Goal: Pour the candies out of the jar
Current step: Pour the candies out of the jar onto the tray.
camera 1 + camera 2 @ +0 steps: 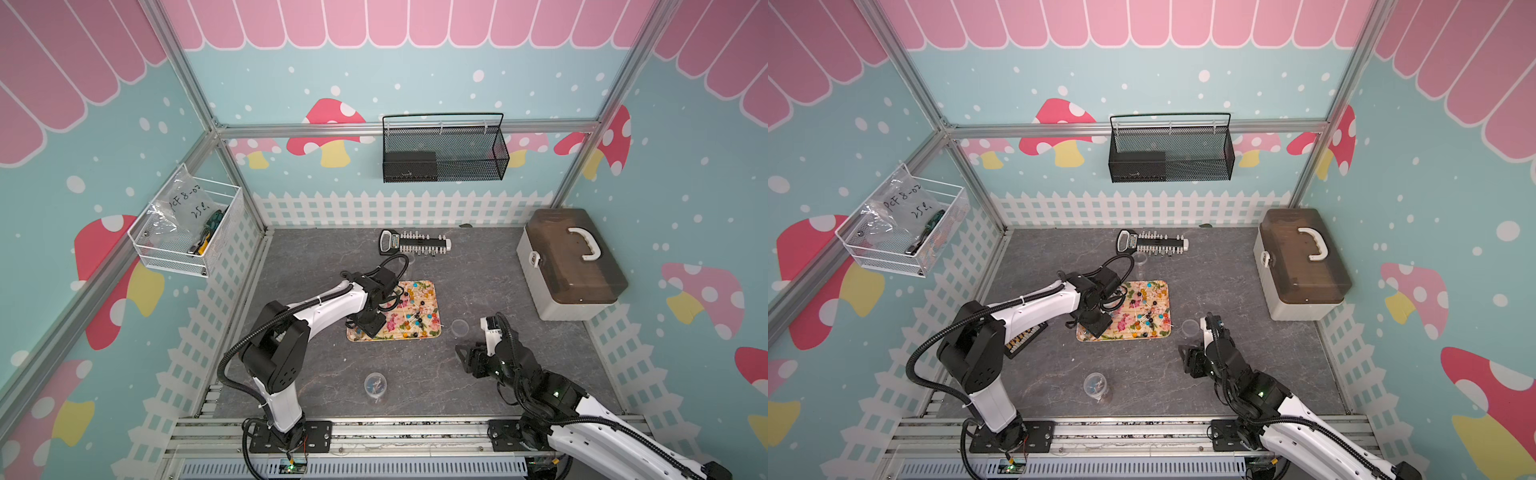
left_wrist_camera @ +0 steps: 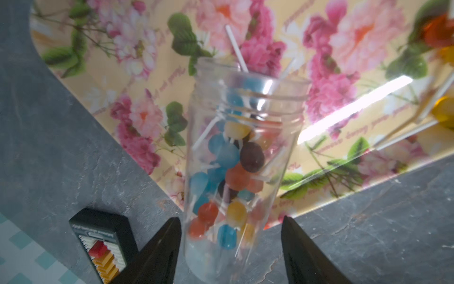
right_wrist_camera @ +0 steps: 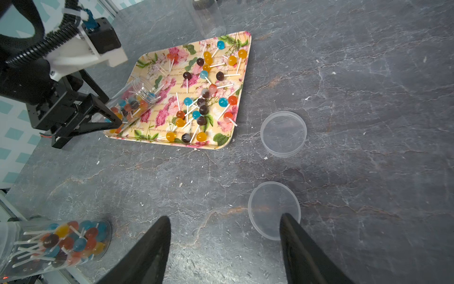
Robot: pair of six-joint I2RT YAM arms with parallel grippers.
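Left gripper [image 2: 231,218] jaws flanked the jar [image 2: 245,147] base, pinching or loose unclear. Many candies [image 2: 251,157] were inside, unpoured, with the mouth over the tray [image 2: 98,81] ahead. Right wrist view showed more: a batch spilled there, right gripper [image 3: 225,217] spread and empty, second jar [image 3: 56,243] off to its side. In both top views the left arm [image 1: 332,299] hid the jar.

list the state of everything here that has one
jar, lidless, tipped on its side, mouth over tray, many candies inside
candies, partly spilled across tray
left gripper, slightly open around jar base
right gripper, open, empty
front jar, upright, full
back jar, upright, empty
two lids, off, lying on table
storage box, lid shut
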